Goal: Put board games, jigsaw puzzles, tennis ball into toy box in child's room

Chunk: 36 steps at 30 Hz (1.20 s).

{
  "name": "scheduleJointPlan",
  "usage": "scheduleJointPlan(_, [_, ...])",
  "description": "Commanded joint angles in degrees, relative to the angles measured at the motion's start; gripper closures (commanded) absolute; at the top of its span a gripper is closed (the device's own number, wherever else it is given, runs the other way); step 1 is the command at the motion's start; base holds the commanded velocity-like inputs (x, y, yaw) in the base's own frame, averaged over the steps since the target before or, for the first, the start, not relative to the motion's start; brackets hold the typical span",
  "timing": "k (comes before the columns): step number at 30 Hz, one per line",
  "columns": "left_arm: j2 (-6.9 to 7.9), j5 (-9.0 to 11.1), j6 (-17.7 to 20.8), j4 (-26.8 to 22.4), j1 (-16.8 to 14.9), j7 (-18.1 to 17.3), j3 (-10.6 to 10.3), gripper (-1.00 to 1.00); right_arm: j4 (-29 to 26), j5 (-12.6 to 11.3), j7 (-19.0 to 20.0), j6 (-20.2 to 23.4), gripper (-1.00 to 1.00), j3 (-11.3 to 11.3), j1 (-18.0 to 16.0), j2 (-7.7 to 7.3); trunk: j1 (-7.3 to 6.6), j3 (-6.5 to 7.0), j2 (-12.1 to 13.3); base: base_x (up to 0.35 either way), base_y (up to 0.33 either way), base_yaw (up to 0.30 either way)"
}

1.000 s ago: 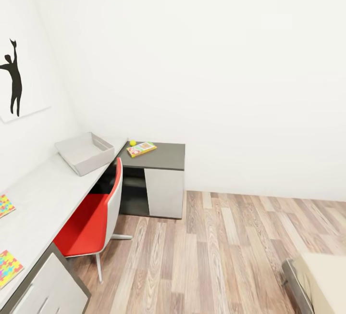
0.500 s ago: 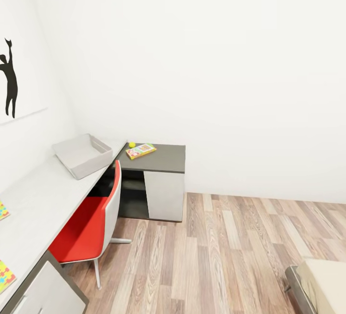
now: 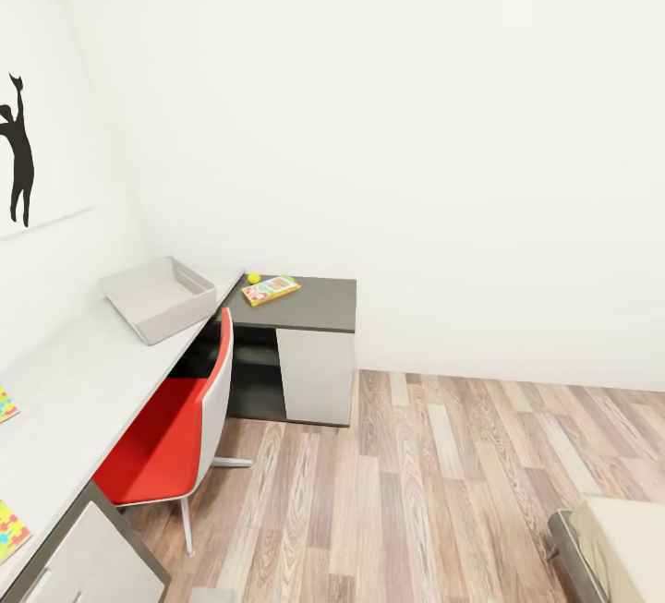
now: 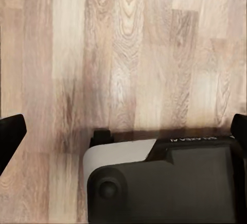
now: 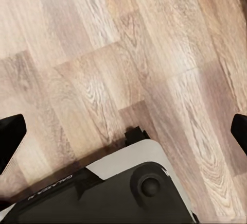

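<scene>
On the long pale table [image 3: 83, 381] along the left wall stands the grey toy box [image 3: 157, 296], with nothing visible inside. Two jigsaw puzzles [image 3: 5, 403] [image 3: 9, 529] lie on the table, cut off by the left edge of the head view. The tennis ball [image 3: 253, 278] and one board game [image 3: 271, 289] rest on the dark cabinet top at the table's far end. A corner of the bed [image 3: 619, 548] shows at the lower right. My left gripper [image 4: 125, 134] and right gripper [image 5: 123, 131] hang open over the wood floor, holding nothing.
A red chair [image 3: 166, 437] stands tucked against the table. The low dark cabinet [image 3: 314, 372] with a white door fills the corner. A black silhouette picture [image 3: 18, 160] hangs on the left wall. Wood-plank floor [image 3: 434, 492] stretches between chair and bed.
The head view moved a little forward a second ago, sliding the table and puzzles toward the left edge. Since half a second ago the scene holds still.
</scene>
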Motion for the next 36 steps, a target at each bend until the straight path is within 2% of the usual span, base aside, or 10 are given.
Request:
scheduleJointPlan(1, [0.04, 0.03, 5.45, -4.86, -0.30, -3.69, 0.00, -1.00, -3.22, -0.01, -0.13, 3.89, -1.00, -0.55, -0.08, -0.16, 0.03, -0.13, -0.12, 0.000, 0.000, 0.000])
scheduleJointPlan(4, [0.18, -0.01, 14.91, -14.61, -0.59, -10.40, 0.16, -1.00, -11.95, -0.39, -0.12, 11.38, -1.00, -0.87, 0.17, -0.44, 0.03, -0.13, -0.12, 0.000, 0.000, 0.000])
scheduleJointPlan(6, [0.64, -0.02, 22.56, -24.49, -0.72, -15.93, 1.41, -1.00, -22.55, -0.58, -0.14, 18.78, -1.00, -0.99, 0.40, -0.37, 0.03, -0.13, -0.12, 0.000, 0.000, 0.000])
scheduleJointPlan(10, [1.37, -0.18, 28.76, -35.36, -0.78, -22.31, 4.27, -1.00, -35.74, -0.64, -0.33, 25.38, -1.00, -0.75, 0.38, 0.08, 0.03, -0.13, -0.12, 0.000, 0.000, 0.000])
scheduleJointPlan(13, [1.62, -0.36, 30.26, -39.05, -0.79, -24.69, 5.32, -1.00, -39.94, -0.17, -0.49, 26.97, -1.00, -0.54, 0.88, 0.57, 0.03, -0.13, -0.12, 0.000, 0.000, 0.000])
scheduleJointPlan(19, [1.67, -0.54, 31.39, -41.21, -0.80, -25.82, 5.78, -1.00, -40.42, -0.25, -0.54, 27.41, -1.00, -0.57, 2.65, 0.51, 0.03, -0.13, -0.12, 0.000, 0.000, 0.000])
scheduleJointPlan(22, [1.71, -0.54, 31.74, -41.51, -0.80, -25.88, 5.88, -1.00, -39.13, -0.54, -0.49, 25.36, -1.00, -0.66, 2.78, 0.34, 0.03, -0.13, -0.12, 0.000, 0.000, 0.000])
scheduleJointPlan(24, [1.75, -0.55, 33.13, -42.37, -0.80, -25.89, 6.11, -1.00, -38.55, -0.64, -0.37, 23.70, -1.00, -0.72, 2.84, 0.23, 0.03, -0.13, -0.12, 0.000, 0.000, 0.000])
scheduleJointPlan(27, [1.99, -0.72, 38.17, -46.61, -0.74, -25.73, 6.83, -1.00, -38.08, -0.76, -0.27, 21.97, -1.00, -0.82, 2.88, 0.07, 0.03, -0.13, -0.12, 0.000, 0.000, 0.000])
scheduleJointPlan(36, [2.90, -0.81, 41.06, -49.89, -0.71, -24.17, 9.54, -1.00, -37.86, -0.80, -0.36, 21.31, -1.00, -0.93, 2.89, 0.02, 0.03, -0.13, -0.12, 0.000, 0.000, 0.000])
